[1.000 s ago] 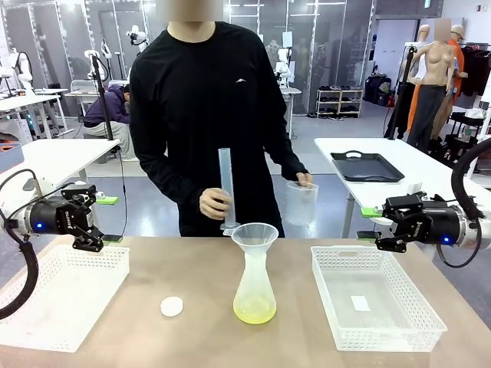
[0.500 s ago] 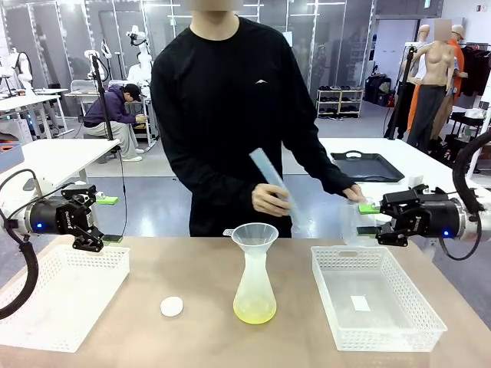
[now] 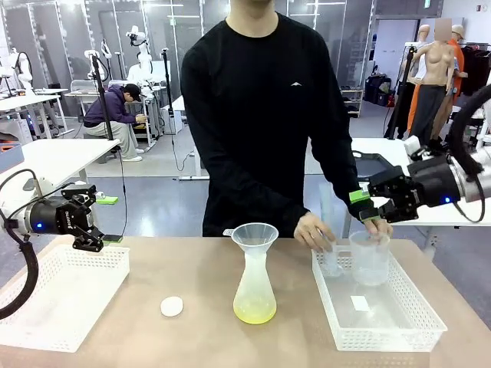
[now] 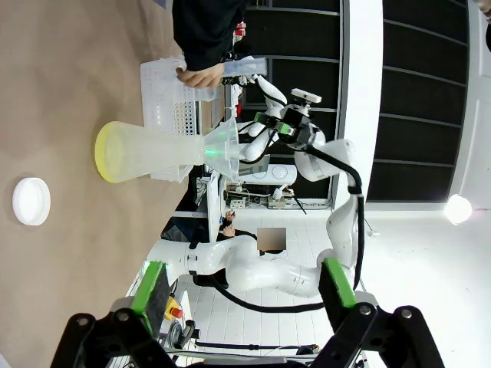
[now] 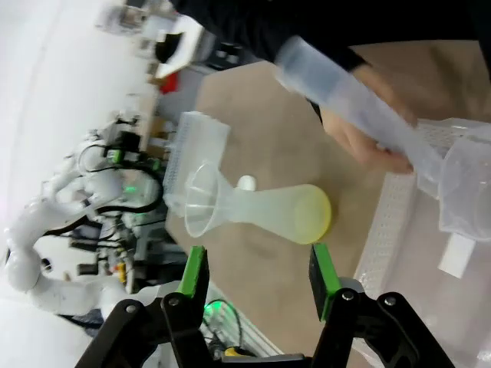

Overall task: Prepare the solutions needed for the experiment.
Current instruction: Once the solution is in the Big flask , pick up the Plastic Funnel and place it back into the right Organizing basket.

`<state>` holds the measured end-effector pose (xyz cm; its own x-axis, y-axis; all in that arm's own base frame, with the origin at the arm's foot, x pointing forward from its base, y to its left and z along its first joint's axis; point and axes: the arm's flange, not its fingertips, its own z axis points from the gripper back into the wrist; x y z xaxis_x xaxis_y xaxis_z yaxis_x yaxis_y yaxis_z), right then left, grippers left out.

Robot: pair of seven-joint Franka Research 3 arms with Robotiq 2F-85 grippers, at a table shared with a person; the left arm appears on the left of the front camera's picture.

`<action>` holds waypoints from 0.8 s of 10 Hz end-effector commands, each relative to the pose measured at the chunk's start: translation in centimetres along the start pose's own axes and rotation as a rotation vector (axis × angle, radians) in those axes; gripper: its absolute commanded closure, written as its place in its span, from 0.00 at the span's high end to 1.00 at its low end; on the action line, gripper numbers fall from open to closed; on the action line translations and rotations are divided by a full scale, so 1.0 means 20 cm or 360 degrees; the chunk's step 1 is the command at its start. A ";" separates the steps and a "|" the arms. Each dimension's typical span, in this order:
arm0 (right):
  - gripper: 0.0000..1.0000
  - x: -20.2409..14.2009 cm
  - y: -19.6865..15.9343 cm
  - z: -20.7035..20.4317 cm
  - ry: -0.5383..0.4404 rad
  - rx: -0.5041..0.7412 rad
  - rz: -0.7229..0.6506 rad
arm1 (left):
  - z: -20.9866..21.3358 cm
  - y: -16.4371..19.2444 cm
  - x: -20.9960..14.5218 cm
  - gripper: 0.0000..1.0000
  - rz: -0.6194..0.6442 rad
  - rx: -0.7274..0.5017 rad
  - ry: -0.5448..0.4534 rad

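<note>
The solution point(image 3: 255, 311) is a shallow pale yellow layer at the bottom of a clear conical flask point(image 3: 254, 280) with a funnel point(image 3: 255, 234) in its neck, at the table's middle. The right wrist view also shows the solution point(image 5: 315, 215) and the flask point(image 5: 265, 211). A person's hands hold a clear cylinder point(image 3: 331, 259) and a clear beaker point(image 3: 370, 257) down in the right white basket point(image 3: 399, 328). My right gripper point(image 3: 367, 208) hovers open just above the beaker and the person's hand. My left gripper point(image 3: 110, 220) stays open above the left basket's far edge.
A small white round disc point(image 3: 172, 307) lies left of the flask. The left white basket point(image 3: 61, 295) sits at the table's left, and a white slip point(image 3: 360, 303) lies in the right basket. The person stands close behind the table's far edge.
The person stepped to the right and lowered the cylinder and beaker into the right basket. My right gripper rose. My left arm stayed still.
</note>
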<state>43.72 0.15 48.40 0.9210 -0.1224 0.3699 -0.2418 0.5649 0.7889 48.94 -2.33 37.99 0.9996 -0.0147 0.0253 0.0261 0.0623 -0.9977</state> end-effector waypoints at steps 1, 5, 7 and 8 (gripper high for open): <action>0.67 -0.01 0.21 -0.03 0.0051 -0.0379 -0.0021 | 0.00 -0.01 0.00 1.00 -0.0002 -0.0007 -0.0004; 0.67 -0.03 0.44 -0.02 0.0217 -0.0558 -0.0057 | 0.00 -0.01 0.00 1.00 -0.0002 -0.0007 -0.0004; 0.67 -0.03 0.45 -0.03 0.0271 -0.0556 -0.0123 | 0.00 -0.01 0.00 1.00 -0.0002 -0.0007 -0.0004; 0.67 -0.03 0.44 -0.03 0.0263 -0.0543 -0.0139 | 0.00 -0.01 0.00 1.00 -0.0002 -0.0007 -0.0004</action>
<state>40.86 5.88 54.19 0.9712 -0.0452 0.2340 -0.1031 0.8055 0.5836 48.94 -2.33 37.99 0.9996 -0.0148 0.0253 0.0262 0.0622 -0.9977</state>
